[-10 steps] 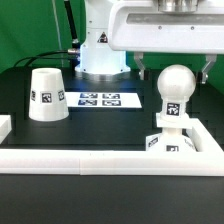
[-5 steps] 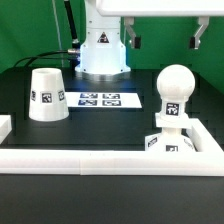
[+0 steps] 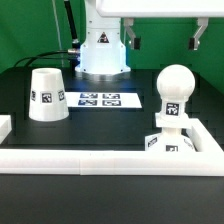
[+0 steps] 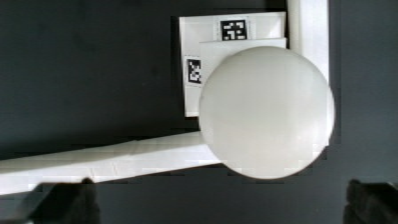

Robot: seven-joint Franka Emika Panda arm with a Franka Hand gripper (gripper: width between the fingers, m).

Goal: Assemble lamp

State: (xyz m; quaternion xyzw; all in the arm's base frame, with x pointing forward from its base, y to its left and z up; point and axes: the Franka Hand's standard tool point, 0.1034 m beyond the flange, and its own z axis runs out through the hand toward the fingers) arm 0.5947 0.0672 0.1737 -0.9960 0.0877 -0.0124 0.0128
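Observation:
The ball-shaped bulb [image 3: 175, 88] stands upright on the square base [image 3: 171, 141] at the exterior view's right, against the white wall. The cone shade [image 3: 45, 94] stands alone at the left. My gripper [image 3: 165, 38] hangs open and empty well above the bulb, one finger [image 3: 132, 36] on each side. In the wrist view the bulb [image 4: 267, 112] fills the middle, with the tagged base [image 4: 224, 45] behind it. The gripper [image 4: 217, 205] shows only dark fingertips [image 4: 61, 205] at the corners, wide apart and clear of the bulb.
A white raised wall [image 3: 100, 159] runs along the front and right of the black table; it also shows in the wrist view [image 4: 98, 167]. The marker board [image 3: 105, 99] lies in the middle. The arm's base [image 3: 101, 52] stands at the back.
The gripper has risen from around the top of the bulb to near the top of the exterior view, still open. Bulb, base and shade have not moved.

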